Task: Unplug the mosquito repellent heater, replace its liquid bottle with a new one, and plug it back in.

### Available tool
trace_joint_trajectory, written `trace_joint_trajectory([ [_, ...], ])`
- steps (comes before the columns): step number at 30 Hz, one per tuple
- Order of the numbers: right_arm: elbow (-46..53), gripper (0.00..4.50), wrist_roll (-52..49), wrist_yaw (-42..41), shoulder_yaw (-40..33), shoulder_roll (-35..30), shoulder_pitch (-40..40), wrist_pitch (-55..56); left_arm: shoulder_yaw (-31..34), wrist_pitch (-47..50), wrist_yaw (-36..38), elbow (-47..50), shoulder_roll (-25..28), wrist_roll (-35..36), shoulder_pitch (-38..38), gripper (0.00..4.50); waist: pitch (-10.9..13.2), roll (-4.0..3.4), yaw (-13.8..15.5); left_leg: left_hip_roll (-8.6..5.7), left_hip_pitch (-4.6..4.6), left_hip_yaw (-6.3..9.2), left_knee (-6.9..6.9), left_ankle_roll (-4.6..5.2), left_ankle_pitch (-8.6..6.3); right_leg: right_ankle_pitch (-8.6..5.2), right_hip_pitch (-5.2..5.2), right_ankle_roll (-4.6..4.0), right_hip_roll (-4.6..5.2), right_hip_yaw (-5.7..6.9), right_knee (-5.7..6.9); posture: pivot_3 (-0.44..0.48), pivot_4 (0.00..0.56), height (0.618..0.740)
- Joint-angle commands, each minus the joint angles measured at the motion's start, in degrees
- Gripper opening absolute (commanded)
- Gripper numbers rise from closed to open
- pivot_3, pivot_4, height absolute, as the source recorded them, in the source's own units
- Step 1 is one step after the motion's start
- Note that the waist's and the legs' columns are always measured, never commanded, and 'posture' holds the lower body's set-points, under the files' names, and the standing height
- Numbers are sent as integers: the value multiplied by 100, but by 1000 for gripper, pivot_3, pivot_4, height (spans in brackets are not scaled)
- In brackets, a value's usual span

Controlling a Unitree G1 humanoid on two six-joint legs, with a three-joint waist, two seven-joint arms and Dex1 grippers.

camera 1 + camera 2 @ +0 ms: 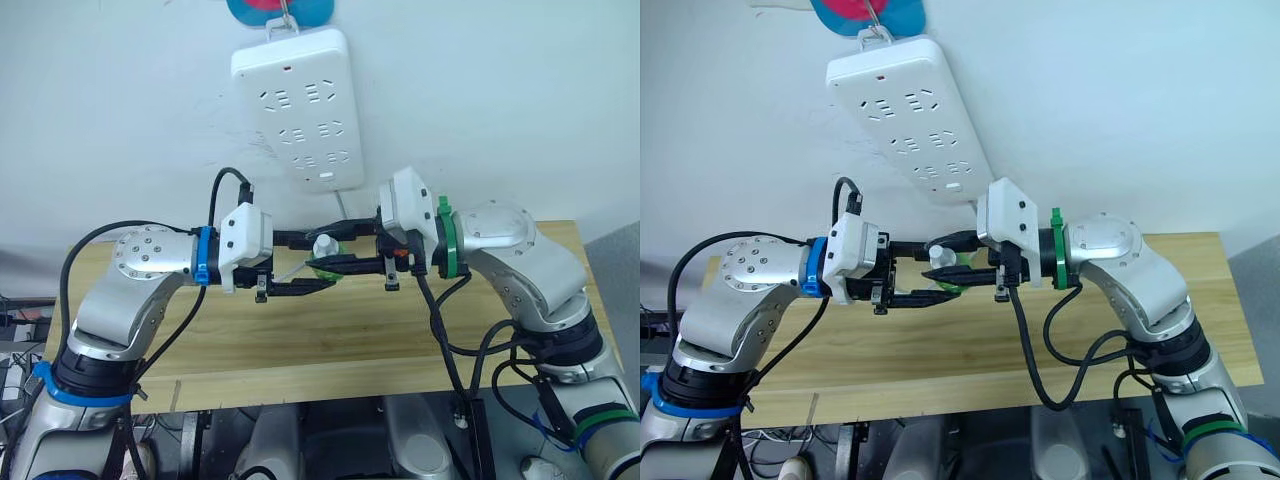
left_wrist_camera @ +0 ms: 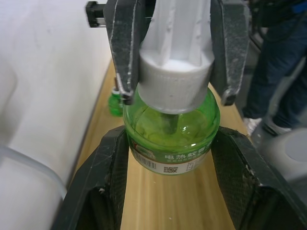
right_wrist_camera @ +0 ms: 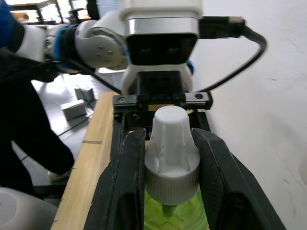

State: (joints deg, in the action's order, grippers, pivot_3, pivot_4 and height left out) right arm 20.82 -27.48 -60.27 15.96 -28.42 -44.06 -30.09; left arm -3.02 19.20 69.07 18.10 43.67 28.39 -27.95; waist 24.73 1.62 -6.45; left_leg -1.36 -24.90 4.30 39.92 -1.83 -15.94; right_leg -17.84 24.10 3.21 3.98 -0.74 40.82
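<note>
A green liquid bottle [image 2: 170, 139] with a white tapered cap [image 3: 171, 153] hangs in the air above the wooden table [image 1: 300, 340], held between both arms. My left gripper [image 1: 325, 266] is shut on the green glass body. From the opposite side, my right gripper [image 1: 322, 247] is shut on the white cap, its fingers [image 2: 122, 48] pressing either side of it. The mosquito repellent heater is out of view.
A long white power strip [image 1: 300, 105] hangs on the wall above the grippers, its sockets bare. A small green object [image 2: 114, 103] stands on the table by the wall. A person's dark trouser legs [image 2: 283, 72] stand past the table's end.
</note>
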Motion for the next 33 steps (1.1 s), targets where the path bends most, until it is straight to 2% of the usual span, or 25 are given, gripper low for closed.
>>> trace_joint_trajectory([
  [1, -39, 1107, 109, -525, 278, -16, -94, 384, 311, -105, 140, 43, 42, 273, -174, 2246, 0, 0, 1, 0, 0, -1, 0, 0, 0, 0, 0, 0, 0, 0, 0, -163, 403, 740],
  [20, -1430, 1107, 788, -1961, 715, 300, -557, 2295, 193, -215, 668, -144, -134, 321, -586, 2246, 0, 0, 3, 0, 0, 0, 1, -2, 1, 0, 1, 0, 0, 3, 0, -158, 401, 740],
  [33, -1645, 1107, 867, -2206, 710, 487, -711, 2331, 217, -278, 629, -181, -290, 183, -582, 2246, 0, 0, 3, 0, 0, 2, 2, -5, 3, 0, 1, 0, 1, 4, 2, -158, 404, 740],
])
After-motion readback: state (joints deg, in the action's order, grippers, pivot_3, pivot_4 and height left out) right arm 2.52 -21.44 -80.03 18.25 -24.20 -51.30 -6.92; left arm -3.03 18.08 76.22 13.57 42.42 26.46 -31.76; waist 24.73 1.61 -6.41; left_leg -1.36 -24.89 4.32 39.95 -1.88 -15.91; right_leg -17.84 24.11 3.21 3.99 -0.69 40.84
